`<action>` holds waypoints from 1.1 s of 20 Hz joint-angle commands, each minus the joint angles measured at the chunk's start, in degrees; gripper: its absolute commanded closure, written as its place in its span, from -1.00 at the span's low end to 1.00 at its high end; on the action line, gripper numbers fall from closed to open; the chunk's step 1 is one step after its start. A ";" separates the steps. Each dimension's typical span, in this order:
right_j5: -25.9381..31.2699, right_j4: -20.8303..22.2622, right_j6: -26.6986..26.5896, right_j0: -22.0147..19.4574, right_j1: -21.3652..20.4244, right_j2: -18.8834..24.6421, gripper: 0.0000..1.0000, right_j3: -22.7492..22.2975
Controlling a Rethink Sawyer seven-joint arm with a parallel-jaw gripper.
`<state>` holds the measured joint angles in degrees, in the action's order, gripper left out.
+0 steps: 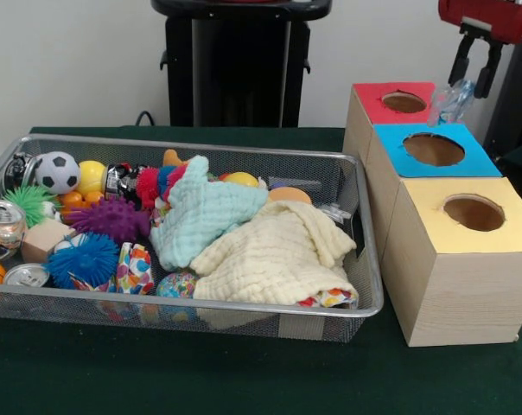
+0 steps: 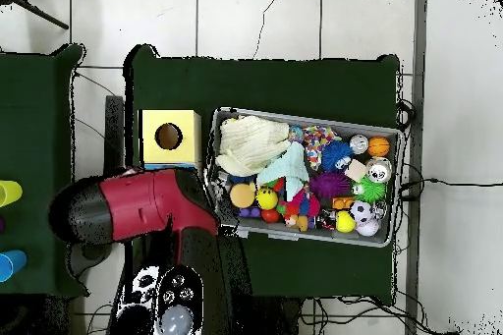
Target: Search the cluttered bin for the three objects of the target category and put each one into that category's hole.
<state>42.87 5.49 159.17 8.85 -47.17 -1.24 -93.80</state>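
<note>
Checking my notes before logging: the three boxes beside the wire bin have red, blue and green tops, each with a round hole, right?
Not quite. The front view shows the nearest box has a yellow top, not green. The red box and blue box are right, each with a round hole, beside the wire bin.

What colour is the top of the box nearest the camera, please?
Yellow; the box top shows best in the front view.

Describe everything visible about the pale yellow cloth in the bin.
The pale yellow cloth is a soft, crinkled, waffle-textured fabric, crumpled into a loose heap at the end of the wire bin nearest the boxes. It lies partly under the light blue cloth, covers a patterned item at its lower edge, and reaches the bin's front wall.
</note>
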 commanded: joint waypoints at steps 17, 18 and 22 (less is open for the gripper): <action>-7.10 0.81 7.89 4.27 7.10 -3.75 1.00 -5.83; -7.11 1.30 7.59 4.49 7.19 -4.20 1.00 -5.61; -6.54 2.15 6.60 5.03 7.70 -5.62 1.00 -4.31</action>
<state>38.52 5.49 159.17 14.03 -42.56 -4.46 -94.68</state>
